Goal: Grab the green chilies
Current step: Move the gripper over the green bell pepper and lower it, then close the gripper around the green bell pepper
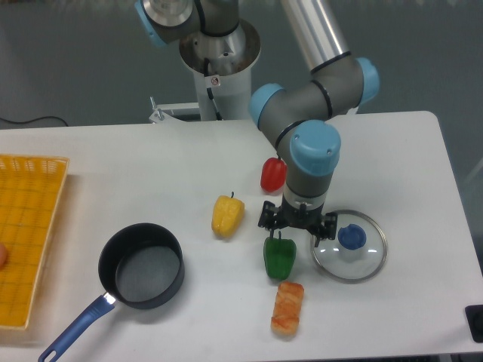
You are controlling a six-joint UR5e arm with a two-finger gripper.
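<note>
The green chilies [280, 257], a small glossy green bell pepper toy with a dark stem, stands on the white table just below centre. My gripper [297, 224] hangs open right above its upper right side, one finger near the stem and the other toward the glass lid. Nothing is between the fingers. The arm's wrist partly covers the red pepper [272, 174] behind it.
A yellow pepper [227, 215] lies left of the green one. An orange fried food piece [287, 307] sits just below it. A glass lid with a blue knob [349, 245] lies to the right. A dark pan [140, 265] and a yellow basket [26, 234] are at the left.
</note>
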